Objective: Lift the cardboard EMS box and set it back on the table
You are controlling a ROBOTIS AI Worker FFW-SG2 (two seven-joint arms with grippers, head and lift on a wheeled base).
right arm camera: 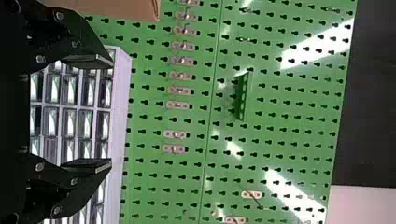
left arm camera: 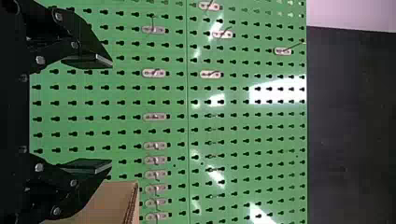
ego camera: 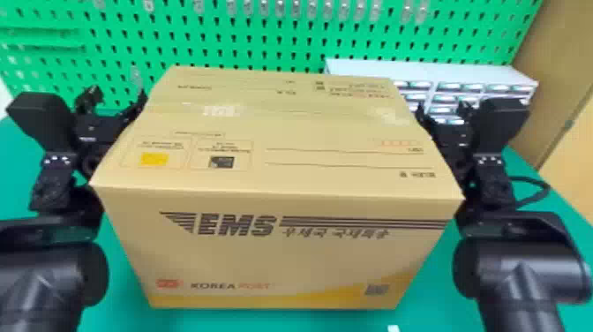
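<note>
Two grippers flanked the cardboard EMS box (ego camera: 278,194), and the coming move turned on that pairing: the box lay between them, to the right of the left gripper (left arm camera: 111,113) and to the left of the right gripper (right arm camera: 111,113), its long axis running across from one arm to the other. Neither arm was plainly nearer; each stood close beside its own end wall, though whether either pressed on the cardboard could not be told. Both grippers had their fingers spread apart, with no part of the box between them, so the lift seemed to call for an even inward squeeze from the two sides rather than a pinch. The head view gave the full breadth of the box, its closed top and its front face above the green table (ego camera: 123,287), but did not settle whether the base rested there or hung just clear. The wrist views gave the spacing of the fingers instead: the left one set a corner of the box near one finger, against the pegboard (left arm camera: 233,140), while the right one showed the drawer cabinet (right arm camera: 122,93) beyond the open gap. If one side were to push harder or rise sooner, the box would probably tilt or slip.
</note>
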